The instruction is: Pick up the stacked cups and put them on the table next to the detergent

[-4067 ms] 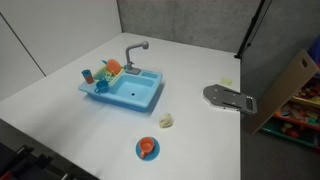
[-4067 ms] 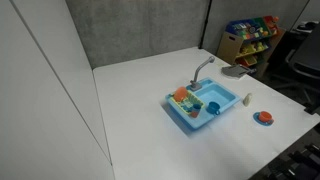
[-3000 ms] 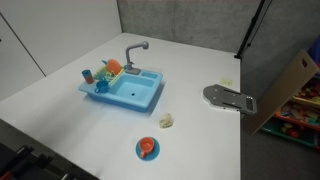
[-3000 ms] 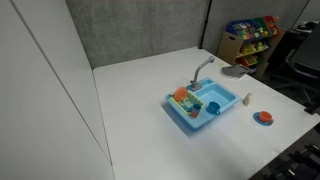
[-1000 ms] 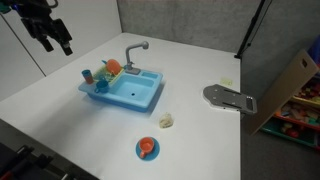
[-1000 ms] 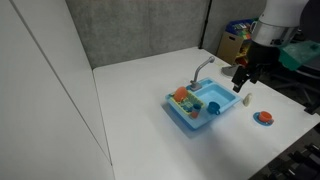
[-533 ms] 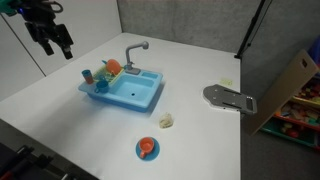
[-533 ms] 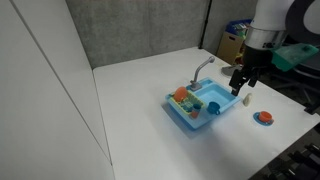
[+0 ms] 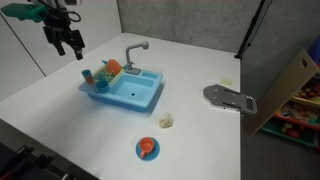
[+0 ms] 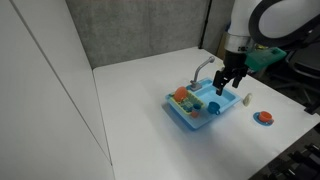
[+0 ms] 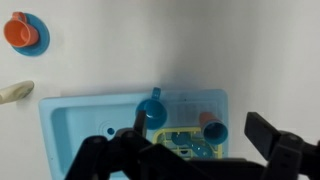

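The stacked cups (image 9: 87,74) are found upright at one end of the blue toy sink (image 9: 135,95), well below the claw (image 9: 72,48), whose jaws are spread wide, nothing gripped.

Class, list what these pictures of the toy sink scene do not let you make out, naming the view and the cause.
- Stacked cups: too small in an exterior view to count them.
- Detergent: cut off by the left edge of the wrist view.
- Sink: in the wrist view its lower part is hidden by the end effector and cut off by the bottom edge.
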`<state>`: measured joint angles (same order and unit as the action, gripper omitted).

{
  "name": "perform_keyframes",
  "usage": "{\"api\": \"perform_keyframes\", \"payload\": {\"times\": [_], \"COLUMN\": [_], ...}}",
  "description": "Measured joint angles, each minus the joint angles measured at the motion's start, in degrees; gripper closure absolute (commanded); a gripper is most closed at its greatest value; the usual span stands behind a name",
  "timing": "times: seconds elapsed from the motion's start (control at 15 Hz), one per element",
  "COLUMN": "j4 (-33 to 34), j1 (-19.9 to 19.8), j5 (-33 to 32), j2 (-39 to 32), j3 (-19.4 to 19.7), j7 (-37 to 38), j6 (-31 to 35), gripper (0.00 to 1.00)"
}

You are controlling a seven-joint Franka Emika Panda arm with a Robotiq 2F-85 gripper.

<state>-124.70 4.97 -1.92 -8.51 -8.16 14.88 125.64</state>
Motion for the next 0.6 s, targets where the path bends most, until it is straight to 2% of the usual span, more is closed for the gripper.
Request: {"api": "perform_keyframes", "payload": {"times": [0.6], "j4": [1.68], "j1": [2.16], "j5": [-0.8], "j2": [-7.59], "j3": [1.14], "j7": [-0.42], "j6": [11.91], "gripper": [0.0]}}
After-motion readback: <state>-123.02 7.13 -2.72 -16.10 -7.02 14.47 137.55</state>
